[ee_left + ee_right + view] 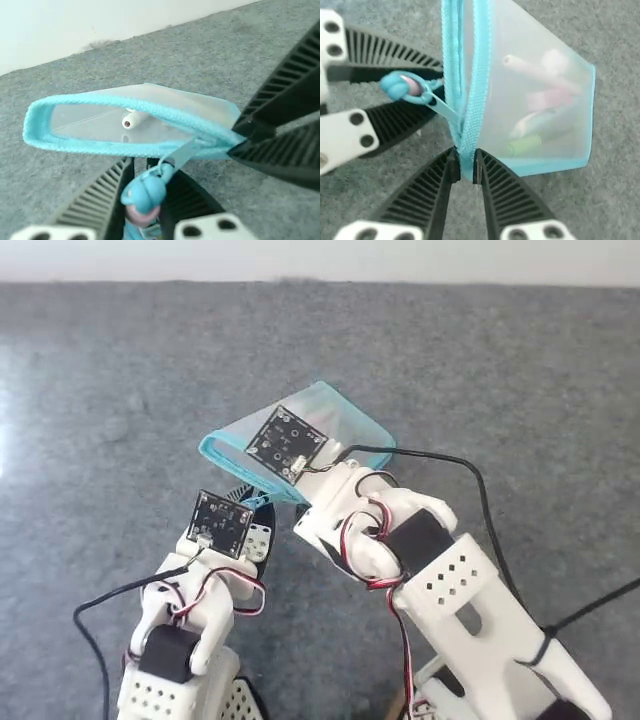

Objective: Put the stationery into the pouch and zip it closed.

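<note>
pouch [340,425] sits mid-table between the two arms, a clear pouch with a teal zipper edge. i can't tell whether it rests on the grey table [120,390] or hangs just above it.

right gripper [465,162]: jaws pressed together on the zipper end of the pouch [560,140], teal tape pinched between the black fingers.

left gripper [140,162]: jaws closed on the zipper pull [145,192], a blue knotted charm with a pink bead. the pull's tab runs up to the zipper close to the end the right gripper [245,135] holds. the right wrist view shows the same charm [400,86] between the left arm's fingers.

the mouth of the pouch [190,107] gapes open along most of its length.

stationery is inside: a white pen tip [131,120] shows through the mouth; a white stick [520,65], a pink piece [545,100] and a green marker [525,146] show through the clear side.
</note>
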Robot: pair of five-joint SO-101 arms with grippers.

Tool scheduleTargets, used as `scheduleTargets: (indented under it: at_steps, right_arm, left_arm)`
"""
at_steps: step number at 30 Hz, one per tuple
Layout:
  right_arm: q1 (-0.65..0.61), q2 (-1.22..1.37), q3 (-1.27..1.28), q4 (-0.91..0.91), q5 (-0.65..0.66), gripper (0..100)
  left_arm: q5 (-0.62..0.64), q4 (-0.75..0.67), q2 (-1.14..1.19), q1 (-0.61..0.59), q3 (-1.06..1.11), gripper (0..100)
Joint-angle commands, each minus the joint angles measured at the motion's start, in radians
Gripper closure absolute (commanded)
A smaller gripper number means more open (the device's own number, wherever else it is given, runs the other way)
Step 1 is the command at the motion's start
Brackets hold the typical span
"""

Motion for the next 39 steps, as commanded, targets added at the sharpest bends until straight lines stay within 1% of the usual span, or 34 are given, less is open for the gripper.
scheduleTargets:
  at_steps: [1, 5, 12, 15, 17, 19, 21, 24, 30, 34, 39]
  right_arm:
    - [0.093, -0.030, 0.044, -0.031, 0.032, 99.1]
    - [0.116, -0.031, 0.101, -0.047, 0.052, 99.1]
    - [0.104, -0.038, 0.118, -0.048, 0.044, 99.1]
    - [0.005, -0.113, 0.130, -0.048, 0.049, 98.3]
    - [-0.101, -0.205, 0.172, -0.062, 0.051, 93.4]
    - [-0.160, -0.298, 0.250, -0.101, 0.052, 87.6]
    - [-0.150, -0.374, 0.334, -0.148, 0.052, 84.2]
    - [-0.104, -0.437, 0.436, -0.236, 0.048, 83.7]
    - [-0.096, -0.444, 0.465, -0.352, 0.046, 83.7]
    - [-0.093, -0.449, 0.436, -0.321, 0.049, 83.7]
    - [-0.097, -0.487, 0.322, -0.131, 0.049, 83.6]
  left_arm:
    - [-0.014, -0.028, -0.003, -0.026, -0.030, 99]
    - [-0.029, -0.026, -0.003, -0.026, -0.028, 99]
    - [-0.041, -0.015, -0.002, -0.025, -0.028, 99]
    - [-0.041, -0.015, 0.000, -0.003, -0.028, 99]
    - [-0.041, -0.012, 0.000, 0.000, -0.028, 99]
    - [-0.041, -0.012, 0.000, -0.002, -0.030, 99]
    - [-0.041, -0.012, 0.000, -0.003, -0.030, 99]
    - [-0.041, -0.012, 0.002, 0.002, -0.030, 99]
    - [-0.041, -0.011, 0.003, 0.002, -0.030, 99]
    - [-0.041, -0.011, 0.003, 0.002, -0.030, 99]
    - [-0.041, -0.011, 0.003, 0.002, -0.030, 99]
